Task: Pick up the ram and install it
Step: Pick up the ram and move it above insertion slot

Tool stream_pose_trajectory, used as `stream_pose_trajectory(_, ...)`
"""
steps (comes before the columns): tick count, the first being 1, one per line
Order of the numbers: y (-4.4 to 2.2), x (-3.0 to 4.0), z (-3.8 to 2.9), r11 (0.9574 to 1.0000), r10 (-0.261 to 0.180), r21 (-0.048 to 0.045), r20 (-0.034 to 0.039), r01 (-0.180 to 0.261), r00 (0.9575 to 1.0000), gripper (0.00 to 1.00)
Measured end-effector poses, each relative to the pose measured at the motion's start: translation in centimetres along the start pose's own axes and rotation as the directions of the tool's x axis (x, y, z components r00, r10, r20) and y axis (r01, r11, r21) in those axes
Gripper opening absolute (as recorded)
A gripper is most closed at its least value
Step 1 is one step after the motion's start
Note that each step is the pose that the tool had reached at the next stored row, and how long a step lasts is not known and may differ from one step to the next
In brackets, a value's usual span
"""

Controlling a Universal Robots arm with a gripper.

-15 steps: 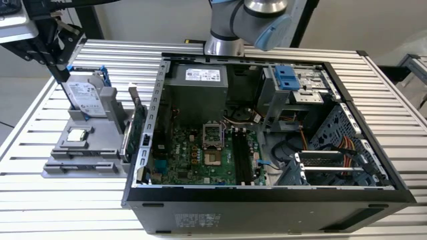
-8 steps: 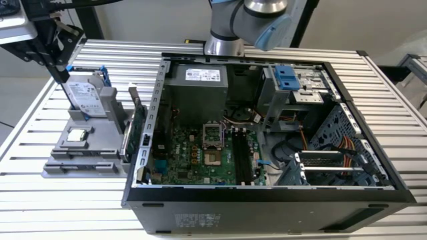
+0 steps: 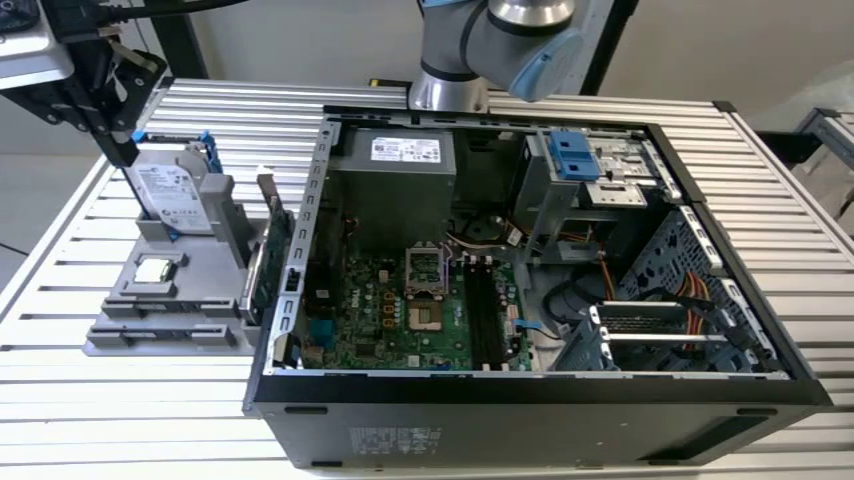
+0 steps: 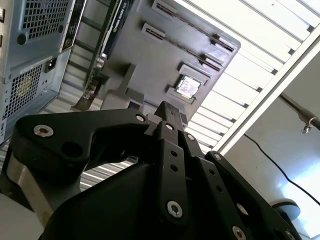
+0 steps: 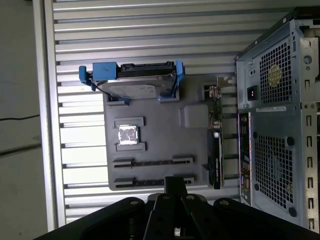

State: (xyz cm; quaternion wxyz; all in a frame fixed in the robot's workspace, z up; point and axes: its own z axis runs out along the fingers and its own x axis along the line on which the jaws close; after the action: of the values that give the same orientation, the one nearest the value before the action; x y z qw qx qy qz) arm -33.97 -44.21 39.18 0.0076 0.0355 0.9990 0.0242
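The gripper (image 5: 175, 183) hangs over the grey parts tray (image 5: 156, 131).
Its jaws are drawn together, apparently on nothing, above the long slots (image 5: 152, 161), which seem made to hold thin boards upright for grasping.

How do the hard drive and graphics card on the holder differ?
The hard drive is a thick grey block in a blue frame; the graphics card is a thin dark board with a metal bracket. The hard drive stands across one end of the holder, the graphics card along the side nearest the computer case. Both stand on edge in it.
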Motion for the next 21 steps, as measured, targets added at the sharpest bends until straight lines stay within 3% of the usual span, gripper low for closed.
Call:
stream_pose_trajectory(6,-0.15,-0.02,0.0,1.0,0.0,-0.0001,0.0,0.0,1.0,0.0)
stream_pose_trajectory(21,-1.53,-0.11,-0.07,1.0,0.0,0.0,0.0,0.0,1.0,0.0)
